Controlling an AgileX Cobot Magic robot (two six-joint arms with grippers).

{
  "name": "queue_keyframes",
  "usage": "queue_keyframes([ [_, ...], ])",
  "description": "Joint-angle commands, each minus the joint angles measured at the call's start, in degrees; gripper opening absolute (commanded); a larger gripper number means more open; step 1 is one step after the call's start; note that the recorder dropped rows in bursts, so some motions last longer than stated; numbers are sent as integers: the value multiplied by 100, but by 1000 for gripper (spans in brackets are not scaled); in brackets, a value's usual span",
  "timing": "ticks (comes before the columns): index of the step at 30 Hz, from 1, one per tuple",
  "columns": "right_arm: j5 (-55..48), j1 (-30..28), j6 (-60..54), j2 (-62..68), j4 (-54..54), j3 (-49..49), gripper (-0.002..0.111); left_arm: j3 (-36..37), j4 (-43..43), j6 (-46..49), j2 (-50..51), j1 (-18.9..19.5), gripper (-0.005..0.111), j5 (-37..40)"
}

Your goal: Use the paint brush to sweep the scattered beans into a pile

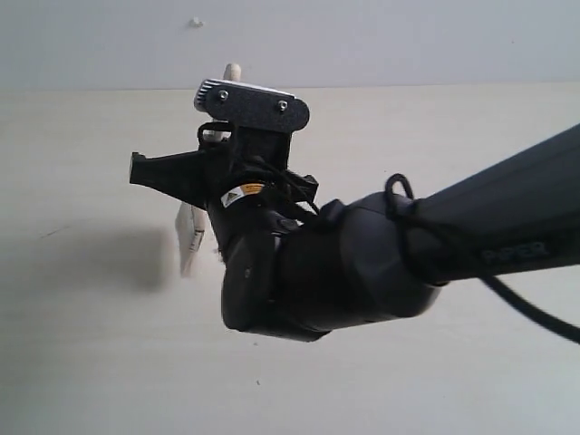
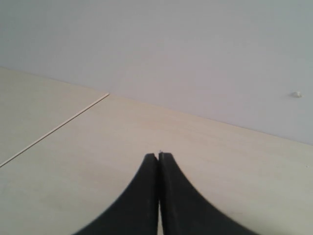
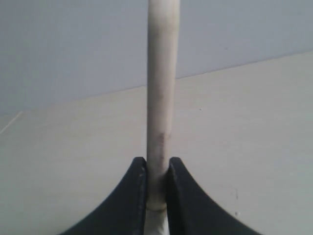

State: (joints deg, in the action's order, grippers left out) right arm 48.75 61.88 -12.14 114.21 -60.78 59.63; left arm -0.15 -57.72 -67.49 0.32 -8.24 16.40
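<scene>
right gripper (image 3: 156, 169): clamped on paint brush (image 3: 163, 88) handle | exterior view alone shows its bristles (image 1: 188, 240), over table (image 1: 82, 353) | left gripper (image 2: 158, 157): jaws together, over table

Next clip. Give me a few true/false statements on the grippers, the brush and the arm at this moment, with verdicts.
1. The right gripper is shut on the brush by its handle. True.
2. The left gripper is open. False: its jaws are pressed together, with nothing between them.
3. In the exterior view, the end of the brush handle sticks out past the gripper. True.
4. The arm filling the exterior view is the left one. False: it is the right arm, reaching in from the right.
</scene>
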Motion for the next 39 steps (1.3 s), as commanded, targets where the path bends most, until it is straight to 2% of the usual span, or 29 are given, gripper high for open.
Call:
queue_keyframes([
  [1, 70, 13, -853, 326, -1002, 398, 0, 15, -27, -24, -32, 1, 0, 1],
  [9, 206, 13, -1843, 351, -2083, 440, 0, 15, -27, -24, -32, 1, 0, 1],
  [21, 563, 275, -2168, 116, -2157, 445, 0, 15, -27, -24, -32, 1, 0, 1],
  [25, 130, 488, -2537, -46, -1067, 445, 0, 15, -27, -24, -32, 1, 0, 1],
  [28, -1267, 520, -2694, -331, 458, 445, 0, 15, -27, -24, -32, 1, 0, 1],
  [34, -3538, 58, -2441, -1100, 2508, 362, 0, 15, -27, -24, -32, 1, 0, 1],
  [35, -4015, -73, -2284, -1287, 3138, 298, 0, 15, -27, -24, -32, 1, 0, 1],
  [39, -4731, -273, -1853, -1928, 4266, -86, 0, 15, -27, -24, -32, 1, 0, 1],
])
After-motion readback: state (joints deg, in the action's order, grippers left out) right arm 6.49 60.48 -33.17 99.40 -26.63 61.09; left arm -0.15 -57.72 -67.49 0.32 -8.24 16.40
